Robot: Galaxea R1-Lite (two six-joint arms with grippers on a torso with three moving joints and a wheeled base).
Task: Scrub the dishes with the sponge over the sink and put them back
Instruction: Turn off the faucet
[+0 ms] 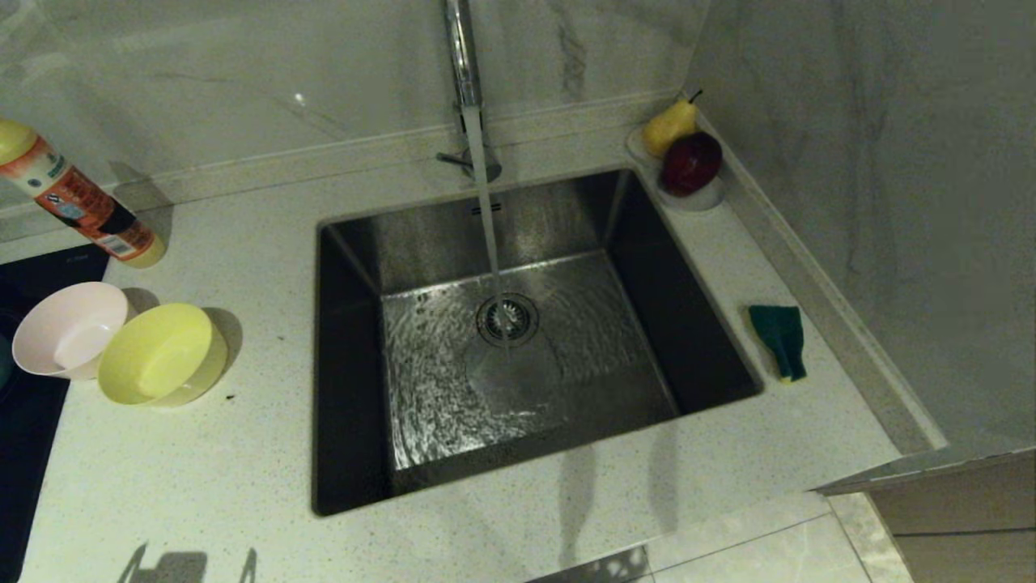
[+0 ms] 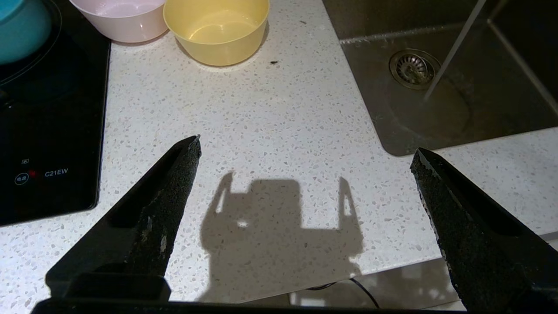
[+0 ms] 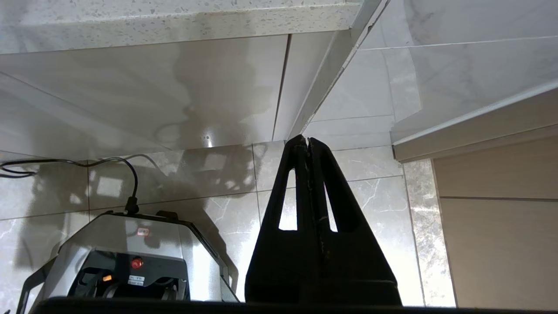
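On the far left of my white speckled counter [image 1: 202, 453], a black glass cooktop [image 2: 48, 131] carries a light blue bowl [image 2: 19, 30], only partly in view. Just beside it on the counter sit a pale pink bowl [image 1: 69, 328] and a yellow bowl [image 1: 162, 354], touching each other, both smooth, round, thin-walled plastic. Behind them a spray bottle [image 1: 77, 198] leans near the wall.

My left end effector [image 2: 305, 152] hovers over the bare counter near its front edge, its rough black fingers [image 2: 174, 183] spread wide and empty.

In the middle lies the square brushed-steel sink [image 1: 348, 340], water running from the tap [image 1: 461, 57] onto the round drain strainer [image 1: 507, 318].

To the right of the sink, the sponge [image 1: 779, 338] lies flat on the counter, dark green scouring side up, yellow foam showing at its near end. A pear and an apple rest on a white dish [image 1: 696, 198] in the back corner.

My right end effector [image 3: 308, 141] hovers in front of the counter edge, fingers pressed together, holding nothing.

I judge nothing is scrubbed yet. To start well, I should grip a bowl by its rim with my left and pinch the sponge across its narrow sides, since wet plastic may slip.
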